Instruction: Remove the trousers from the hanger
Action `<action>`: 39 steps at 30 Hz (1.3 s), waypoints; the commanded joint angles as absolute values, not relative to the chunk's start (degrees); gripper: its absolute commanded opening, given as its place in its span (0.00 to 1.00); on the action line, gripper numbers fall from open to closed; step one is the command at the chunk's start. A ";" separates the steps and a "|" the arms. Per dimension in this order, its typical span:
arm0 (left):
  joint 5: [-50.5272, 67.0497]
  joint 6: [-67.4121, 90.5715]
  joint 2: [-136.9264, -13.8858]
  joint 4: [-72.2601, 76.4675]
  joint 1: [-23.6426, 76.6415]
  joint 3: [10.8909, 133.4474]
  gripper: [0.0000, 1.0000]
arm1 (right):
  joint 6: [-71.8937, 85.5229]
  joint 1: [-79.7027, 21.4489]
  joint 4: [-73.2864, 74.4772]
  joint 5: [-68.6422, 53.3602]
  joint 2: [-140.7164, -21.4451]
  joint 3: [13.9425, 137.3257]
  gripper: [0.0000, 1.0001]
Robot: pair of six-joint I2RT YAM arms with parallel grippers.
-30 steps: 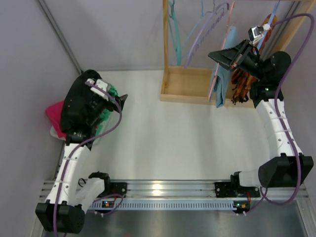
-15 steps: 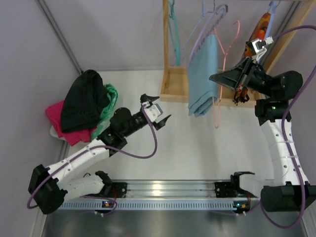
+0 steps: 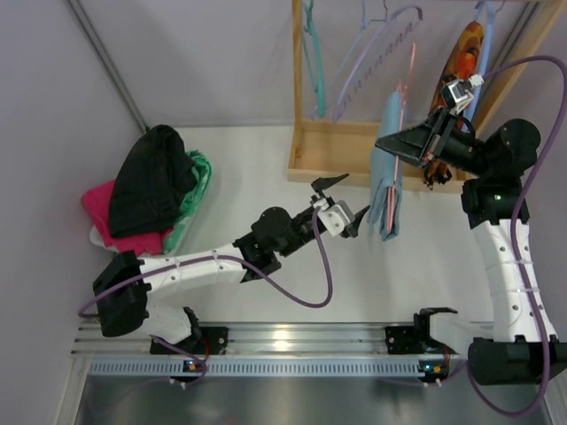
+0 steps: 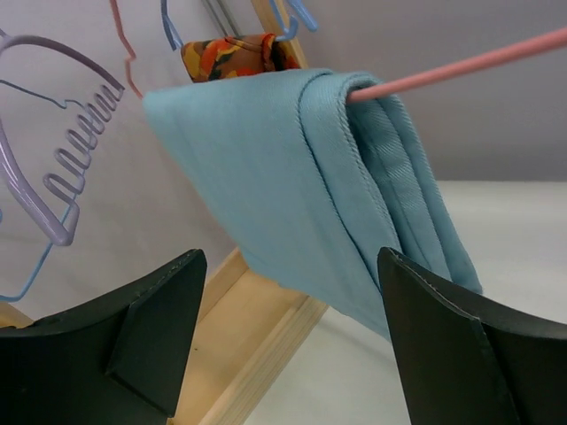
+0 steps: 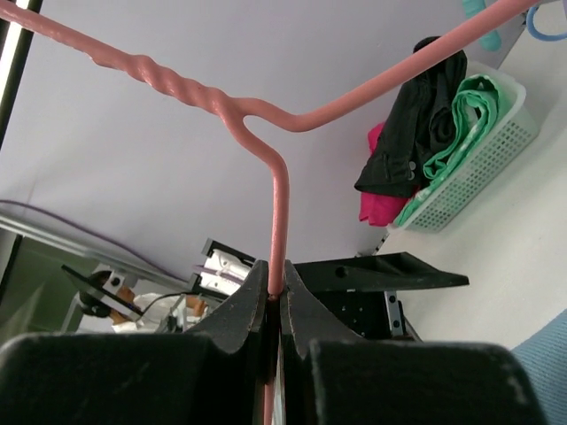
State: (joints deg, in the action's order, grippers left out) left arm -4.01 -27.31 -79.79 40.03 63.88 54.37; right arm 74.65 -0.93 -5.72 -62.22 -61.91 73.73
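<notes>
1. We find the left end effector (image 3: 346, 200) with its jaws wide apart and nothing between its pads. Its arm reaches across the table (image 3: 257, 159) toward the right side.
2. In the top view, the left end effector sits just beside the trousers (image 3: 387, 173), on their left. In the left wrist view, the cloth hangs ahead of the gap between the two fingers. We cannot tell whether either finger touches it.
3. We find the right end effector (image 3: 386, 142) closed tight on one shoulder of the pink hanger (image 5: 280, 199), near the twisted section of wire. The right wrist view shows both fingers pressed against the wire.
4. The trousers are light blue and folded over the lower bar of the pink hanger. Both halves hang down from that bar, which passes through the fold.
5. The pink hanger appears nearly edge-on in the top view, in front of the wooden rack (image 3: 332, 152).
6. The wooden rack stands at the far edge of the table. A lilac hanger (image 3: 376, 42) and a patterned garment (image 3: 462, 55) in orange hang near it.
7. At the far left, a basket (image 5: 469, 173) holds a black garment (image 3: 155, 177), a green garment (image 3: 198, 175) and a pink garment (image 3: 104, 212), well apart from the trousers.
</notes>
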 commanded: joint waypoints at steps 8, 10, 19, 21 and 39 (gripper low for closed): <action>-11.95 -17.50 -85.51 52.03 64.34 63.28 0.83 | 65.30 -0.62 -1.58 -57.66 -59.68 84.37 0.00; -12.48 -16.97 -86.39 53.08 64.51 63.02 0.83 | 65.30 -0.62 -1.32 -57.48 -60.29 85.34 0.00; -13.62 -16.08 -83.32 53.70 65.13 60.82 0.84 | 64.95 -0.62 -0.18 -54.14 -62.14 89.12 0.00; -13.36 -16.43 -82.97 53.79 65.74 60.38 0.85 | 65.21 -0.53 -0.18 -53.96 -62.31 89.03 0.00; -18.19 -16.44 -88.24 58.88 67.68 63.28 0.89 | 66.18 -0.62 -0.70 -54.49 -61.96 88.15 0.00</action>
State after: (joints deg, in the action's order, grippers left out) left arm -16.69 -17.43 -87.39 53.23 67.55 60.58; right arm 68.58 -0.93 9.41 -55.09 -64.05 83.81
